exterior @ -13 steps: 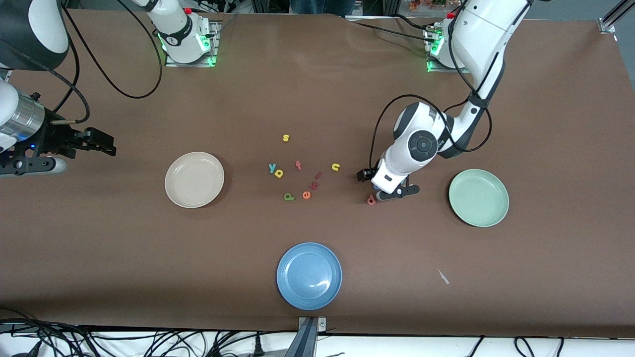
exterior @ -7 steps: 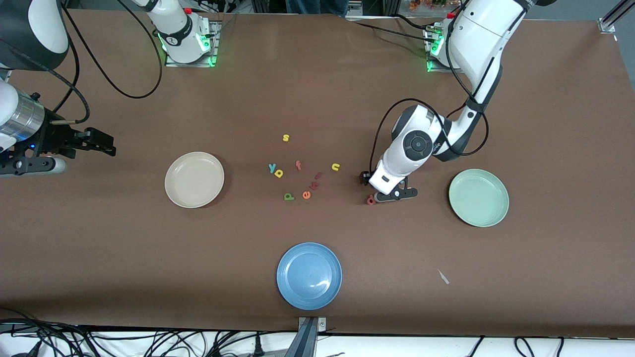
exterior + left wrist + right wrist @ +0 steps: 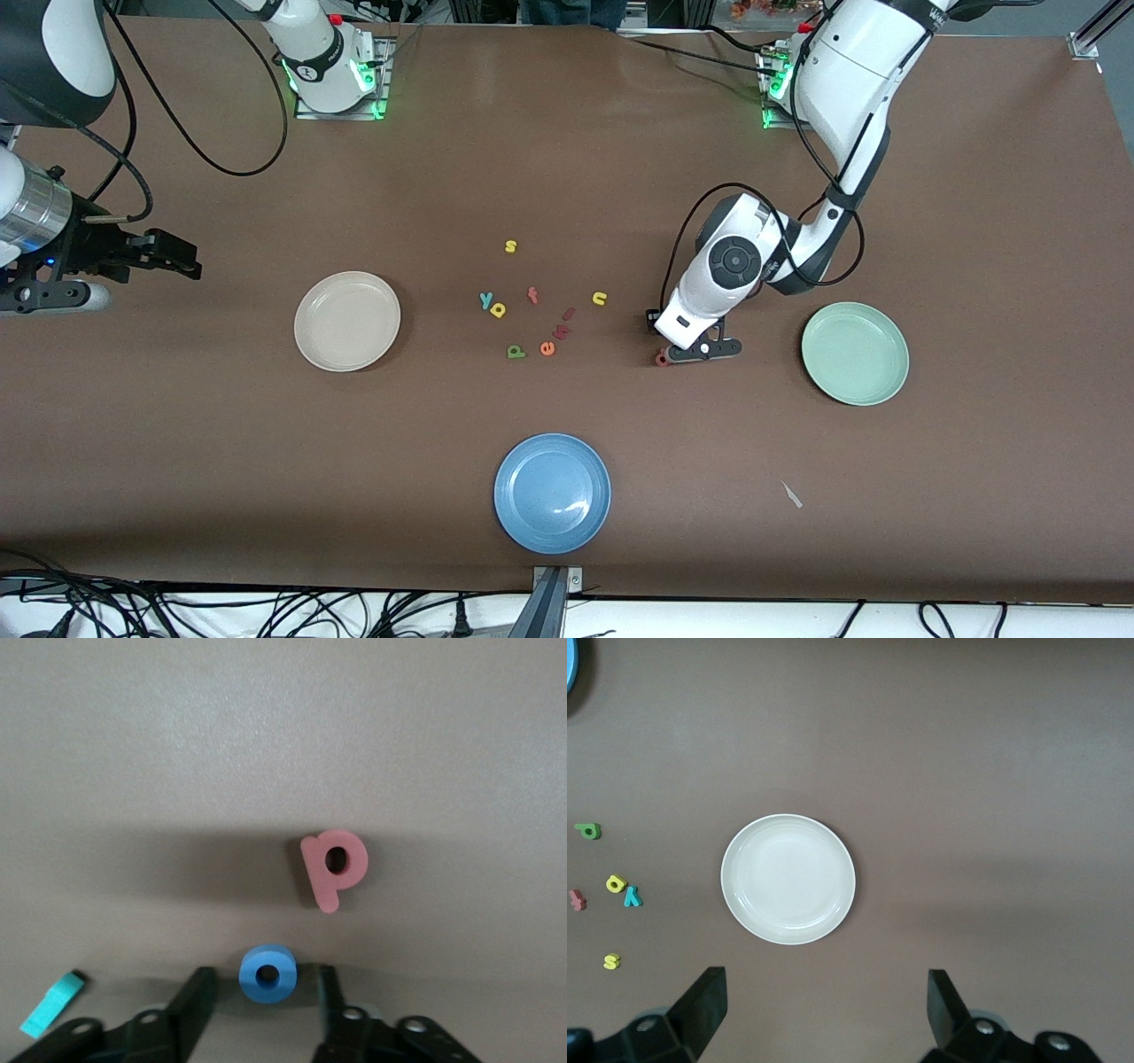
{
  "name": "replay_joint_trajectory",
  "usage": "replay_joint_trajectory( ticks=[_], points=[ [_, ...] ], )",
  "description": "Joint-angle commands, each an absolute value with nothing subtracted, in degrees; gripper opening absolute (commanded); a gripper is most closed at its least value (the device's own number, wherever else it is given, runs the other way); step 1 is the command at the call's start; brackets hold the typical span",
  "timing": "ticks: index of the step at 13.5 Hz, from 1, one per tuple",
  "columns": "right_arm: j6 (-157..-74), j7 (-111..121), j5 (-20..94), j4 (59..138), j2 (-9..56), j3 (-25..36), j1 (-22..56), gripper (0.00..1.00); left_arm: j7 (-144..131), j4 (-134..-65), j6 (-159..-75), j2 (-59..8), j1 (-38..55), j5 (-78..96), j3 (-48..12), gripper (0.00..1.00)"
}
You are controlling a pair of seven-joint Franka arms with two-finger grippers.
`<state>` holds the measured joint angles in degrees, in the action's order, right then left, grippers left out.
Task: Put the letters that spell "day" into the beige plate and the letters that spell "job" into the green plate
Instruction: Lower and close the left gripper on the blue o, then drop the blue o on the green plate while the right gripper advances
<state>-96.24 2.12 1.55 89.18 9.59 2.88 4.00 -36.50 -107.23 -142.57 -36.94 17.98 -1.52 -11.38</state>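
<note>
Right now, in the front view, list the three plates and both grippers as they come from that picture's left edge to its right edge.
right gripper, waiting above the table → beige plate → blue plate → left gripper, down at the table by the pinkish-red "b" → green plate

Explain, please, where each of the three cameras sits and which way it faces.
Front view: high across the table, facing both arms' bases; shows the left gripper low at the pink "b", the right gripper waiting by the beige plate, and the green plate.
Left wrist view: looks down between its fingers at the blue "o", with the teal "j" beside.
Right wrist view: looks down between open fingers at the beige plate.
Shared: the "b" and the beige plate.
</note>
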Motion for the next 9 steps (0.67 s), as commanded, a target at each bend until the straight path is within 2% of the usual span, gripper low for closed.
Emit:
replay_joint_trajectory(
  ticks=[1,5,7,9],
  points=[
    [-95.1,1.8,1.3,88.3,9.8,2.7,4.3,1.0,-38.7,-106.1,-142.6,-37.8,18.8,-3.3,-11.0,0.32],
    [-94.3,2.1,1.6,88.1,10.6,2.3,6.5,1.0,-38.8,-106.0,-142.6,-37.7,18.6,-3.3,-11.0,0.09],
    [-94.4,2.1,1.6,87.5,11.7,2.3,8.2,1.0,-38.6,-105.3,-141.8,-36.4,17.8,-3.3,-11.0,0.08],
    [-94.4,1.9,1.8,85.4,14.6,2.3,10.3,1.0,-38.3,-104.9,-139.0,-31.8,15.2,-3.3,-11.0,0.08]
  ],
)
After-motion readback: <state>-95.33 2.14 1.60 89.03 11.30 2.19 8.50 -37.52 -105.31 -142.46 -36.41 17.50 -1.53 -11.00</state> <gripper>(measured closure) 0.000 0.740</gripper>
